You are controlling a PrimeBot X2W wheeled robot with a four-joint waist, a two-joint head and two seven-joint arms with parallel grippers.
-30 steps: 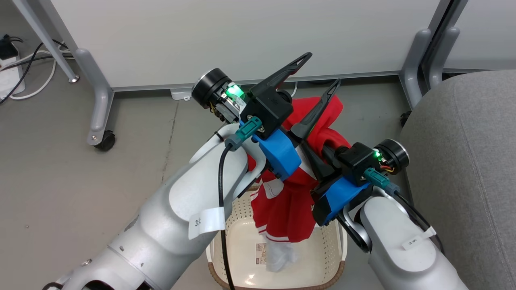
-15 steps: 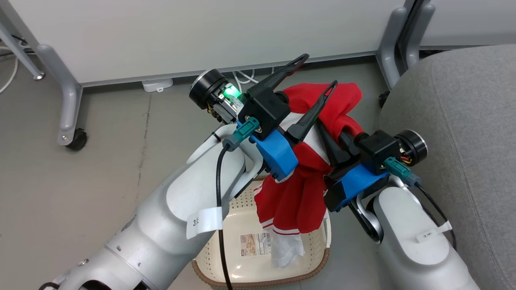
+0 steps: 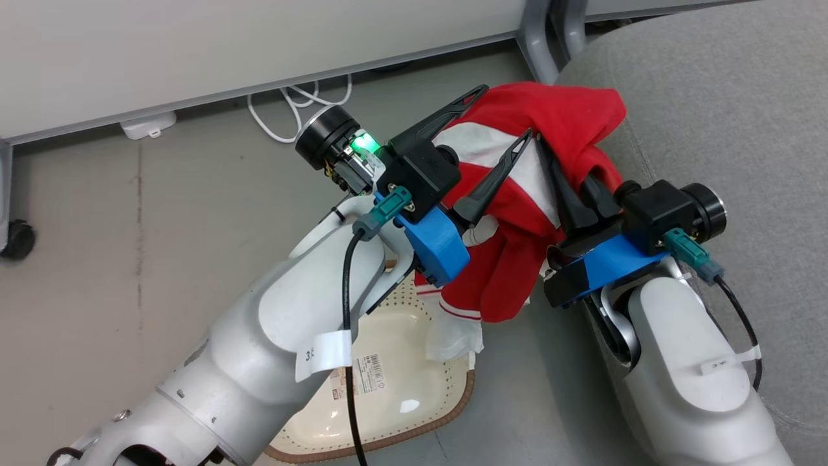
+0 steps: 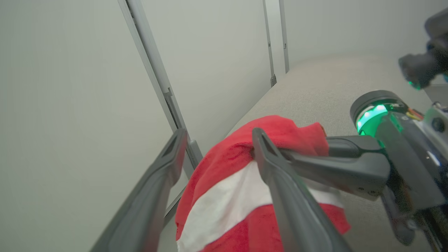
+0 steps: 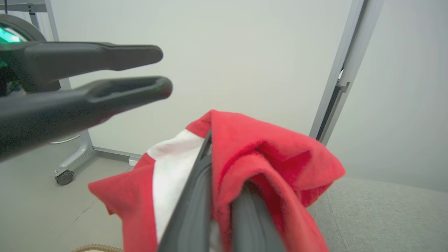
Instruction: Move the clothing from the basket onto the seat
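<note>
The red clothing (image 3: 550,123) with a white stripe hangs from my right gripper (image 3: 542,141), which is shut on its upper fold. Its top overlaps the left edge of the grey seat (image 3: 724,97); its lower hem dangles near the right rim of the cream basket (image 3: 453,414) on the floor. My left gripper (image 3: 504,113) stands open just left of the clothing, one finger lying against the cloth. In the left wrist view my open fingers (image 4: 178,140) frame the clothing (image 4: 231,196). The right wrist view has the clothing (image 5: 280,154) draped over my shut right gripper (image 5: 220,161).
A white partition with grey legs and a castor (image 3: 16,239) runs along the back. A white cable (image 3: 304,110) and a small white box (image 3: 149,123) lie on the grey floor beneath it. A barcode sticker (image 3: 362,375) sits in the basket.
The head view has swung right, bringing more of the seat in. My right arm has carried the clothing from above the basket to the seat's edge. Neither gripper has changed its opening.
</note>
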